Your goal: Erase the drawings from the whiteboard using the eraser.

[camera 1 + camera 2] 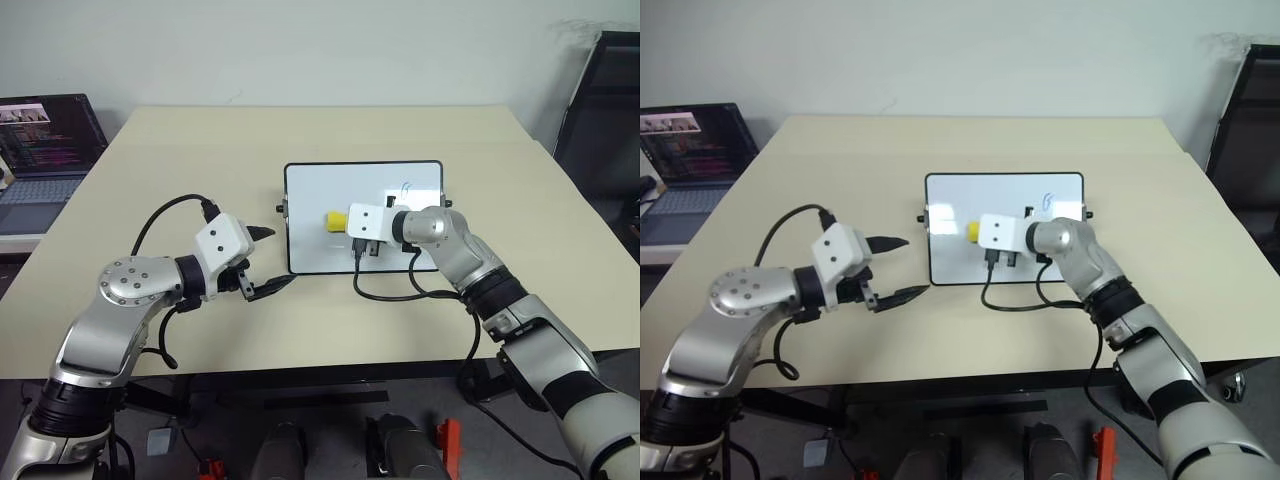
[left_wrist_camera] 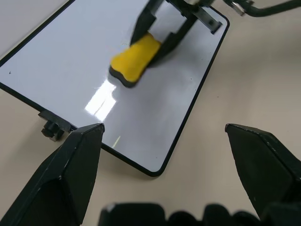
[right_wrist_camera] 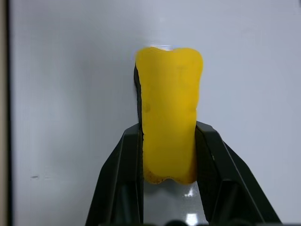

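Left eye view: laptop [image 1: 45,160] at worktop [image 1: 200,180] edge; right jaws clamped on eraser [image 1: 334,221] over whiteboard [image 1: 320,190]; left jaws apart.

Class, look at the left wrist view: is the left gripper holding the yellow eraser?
No: the left gripper hangs open and empty, while the right gripper clamps the eraser on the whiteboard.

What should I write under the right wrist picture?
Right gripper squeezing the yellow eraser on the whiteboard.

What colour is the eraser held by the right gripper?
Bright yellow eraser, with a dark underside; clearest in the right wrist view.
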### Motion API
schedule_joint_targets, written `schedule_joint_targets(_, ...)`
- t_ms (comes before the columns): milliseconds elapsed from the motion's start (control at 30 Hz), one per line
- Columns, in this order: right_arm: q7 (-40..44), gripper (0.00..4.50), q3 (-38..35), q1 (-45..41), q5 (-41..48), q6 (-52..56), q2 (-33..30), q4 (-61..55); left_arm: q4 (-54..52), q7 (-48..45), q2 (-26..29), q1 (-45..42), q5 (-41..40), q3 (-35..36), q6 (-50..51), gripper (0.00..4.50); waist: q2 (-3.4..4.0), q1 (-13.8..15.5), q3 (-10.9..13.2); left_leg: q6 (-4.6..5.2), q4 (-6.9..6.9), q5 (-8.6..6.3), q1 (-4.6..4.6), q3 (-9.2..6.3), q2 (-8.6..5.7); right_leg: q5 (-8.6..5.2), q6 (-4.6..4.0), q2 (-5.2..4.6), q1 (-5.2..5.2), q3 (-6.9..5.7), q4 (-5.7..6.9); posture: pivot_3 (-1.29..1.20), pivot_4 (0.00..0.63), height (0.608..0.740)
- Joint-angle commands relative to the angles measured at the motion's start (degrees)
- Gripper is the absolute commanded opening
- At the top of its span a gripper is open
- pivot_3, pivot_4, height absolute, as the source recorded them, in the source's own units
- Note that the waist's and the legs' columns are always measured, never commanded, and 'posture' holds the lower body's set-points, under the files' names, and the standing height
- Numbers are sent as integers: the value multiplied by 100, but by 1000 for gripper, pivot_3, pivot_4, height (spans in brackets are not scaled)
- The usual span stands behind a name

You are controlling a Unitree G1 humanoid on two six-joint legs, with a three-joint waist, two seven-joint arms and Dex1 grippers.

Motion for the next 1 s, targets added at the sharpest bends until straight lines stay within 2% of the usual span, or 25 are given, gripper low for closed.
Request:
schedule_joint_targets(33,-228,1091,-154,-121,-158,156,-78,126,-45,28,-25,-124,27,71,-130,4500,0,-1,0,0,-1,0,-2,1,0,0,0,0,-2,0,0,0,150,740)
schedule_joint_targets(267,132,1091,-166,166,37,207,-103,-235,-86,63,-65,-87,37,83,-115,4500,0,0,0,0,-2,0,-9,-1,2,0,1,1,-5,-2,-5,0,150,740)
schedule_joint_targets(433,1417,1090,-1024,501,1658,238,-345,-1599,-127,71,-36,-80,38,139,-98,4500,4,11,9,0,-5,-1,-35,-6,3,12,25,1,-22,-10,-14,0,150,740)
schedule_joint_targets(600,1767,1090,-1775,891,2298,607,-1091,-2108,-92,56,11,-77,66,203,-138,4500,4,40,12,-1,-15,-5,-37,-7,5,8,28,1,-26,-15,-19,0,150,740)
schedule_joint_targets(700,1797,1090,-2288,1161,2598,990,-1593,-2282,-49,42,17,-84,80,220,-161,4500,4,78,12,-2,-20,-6,-38,-9,5,3,23,1,-25,-21,-25,0,150,740)
schedule_joint_targets(867,1348,1090,-3041,1765,2526,1099,-2464,-1884,119,29,-17,-129,199,150,-283,4500,4,96,13,-2,-22,-6,-37,-2,4,0,19,1,-26,-15,-27,0,150,740)
schedule_joint_targets(1000,1187,1090,-3270,2018,2601,1071,-2706,-1742,243,-31,-28,-254,213,128,-361,4500,3,78,14,-1,-23,-7,-35,6,4,-2,18,2,-27,-9,-30,0,150,740)
